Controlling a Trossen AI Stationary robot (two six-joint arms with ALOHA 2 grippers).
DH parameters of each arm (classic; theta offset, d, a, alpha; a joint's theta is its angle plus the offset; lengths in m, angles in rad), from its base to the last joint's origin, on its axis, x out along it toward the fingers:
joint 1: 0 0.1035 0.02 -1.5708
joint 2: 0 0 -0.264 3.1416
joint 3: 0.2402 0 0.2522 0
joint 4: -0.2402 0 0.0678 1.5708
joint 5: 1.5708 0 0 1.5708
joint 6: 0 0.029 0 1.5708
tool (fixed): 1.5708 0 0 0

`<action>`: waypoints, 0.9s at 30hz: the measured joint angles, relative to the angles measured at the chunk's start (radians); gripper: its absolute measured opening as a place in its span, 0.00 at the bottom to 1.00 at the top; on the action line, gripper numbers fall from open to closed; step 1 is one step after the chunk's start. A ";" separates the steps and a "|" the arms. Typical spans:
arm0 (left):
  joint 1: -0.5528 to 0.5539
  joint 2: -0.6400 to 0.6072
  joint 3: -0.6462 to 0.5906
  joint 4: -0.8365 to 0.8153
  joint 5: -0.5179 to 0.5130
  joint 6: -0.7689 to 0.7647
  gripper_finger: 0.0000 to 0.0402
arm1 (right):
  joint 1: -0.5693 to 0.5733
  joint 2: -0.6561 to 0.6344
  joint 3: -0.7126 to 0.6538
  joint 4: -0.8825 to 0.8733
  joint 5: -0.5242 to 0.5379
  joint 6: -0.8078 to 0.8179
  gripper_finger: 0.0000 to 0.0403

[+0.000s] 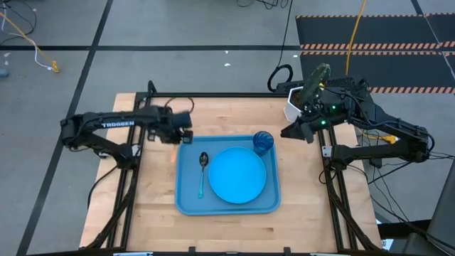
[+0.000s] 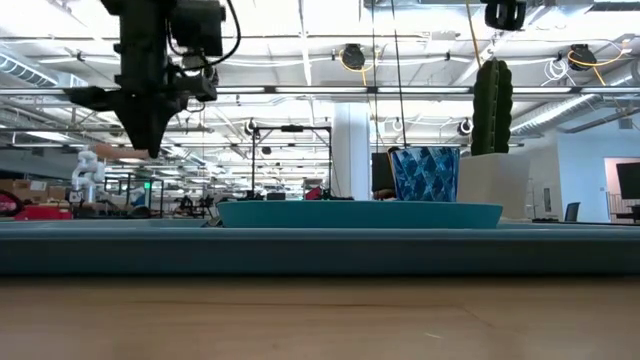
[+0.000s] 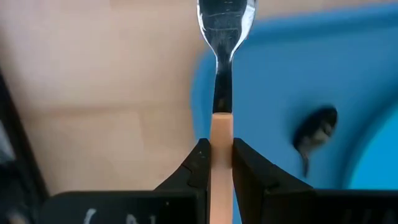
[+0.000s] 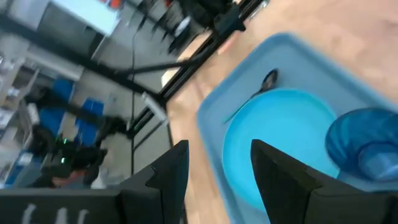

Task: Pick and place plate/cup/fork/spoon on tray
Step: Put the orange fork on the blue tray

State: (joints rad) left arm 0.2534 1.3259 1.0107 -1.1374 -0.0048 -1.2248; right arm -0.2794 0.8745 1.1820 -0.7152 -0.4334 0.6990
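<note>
The left gripper is clamped on the orange handle of the fork, held above the bench at the far-left corner of the tray. The fork's long axis runs straight out from the gripper, tines forward — parallel to the tray's left edge. On the tray, the spoon lies lengthwise along the left side, the plate fills the centre, and the cup stands at the far-right corner. The free strip beside the spoon lies nearest the left arm. The right gripper is held open and empty — clear of the tray's far-right corner.

Plate, cup, spoon on tray — fork aloft.
</note>
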 joint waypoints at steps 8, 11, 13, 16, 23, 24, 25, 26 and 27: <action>-0.263 0.020 0.002 0.041 -0.003 -0.377 0.09 | 0.000 -0.069 0.000 -0.150 -0.042 -0.114 0.41; -0.324 0.068 0.001 0.075 0.017 -0.443 0.09 | 0.000 -0.088 0.000 -0.176 -0.042 -0.136 0.41; -0.346 0.107 0.001 0.121 0.044 -0.464 0.09 | 0.000 -0.099 0.000 -0.188 -0.041 -0.136 0.41; -0.360 0.164 0.001 0.168 0.060 -0.465 0.09 | 0.000 -0.109 0.000 -0.192 -0.041 -0.135 0.41; -0.354 0.246 0.001 0.206 0.066 -0.452 0.09 | 0.000 -0.120 0.000 -0.197 -0.040 -0.110 0.41; -0.354 0.261 0.001 0.206 0.068 -0.448 0.09 | 0.000 -0.120 0.000 -0.197 -0.040 -0.109 0.41; -0.354 0.277 0.001 0.209 0.078 -0.444 0.09 | 0.000 -0.120 0.000 -0.196 -0.040 -0.107 0.41; -0.354 0.296 0.001 0.213 0.091 -0.439 0.09 | 0.000 -0.120 0.000 -0.196 -0.039 -0.105 0.41; -0.355 0.318 0.001 0.222 0.102 -0.437 0.09 | 0.000 -0.120 0.000 -0.196 -0.038 -0.100 0.41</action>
State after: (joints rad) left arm -0.1015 1.6442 1.0115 -0.9155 0.0973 -1.6615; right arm -0.2790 0.7547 1.1820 -0.9108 -0.4713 0.5987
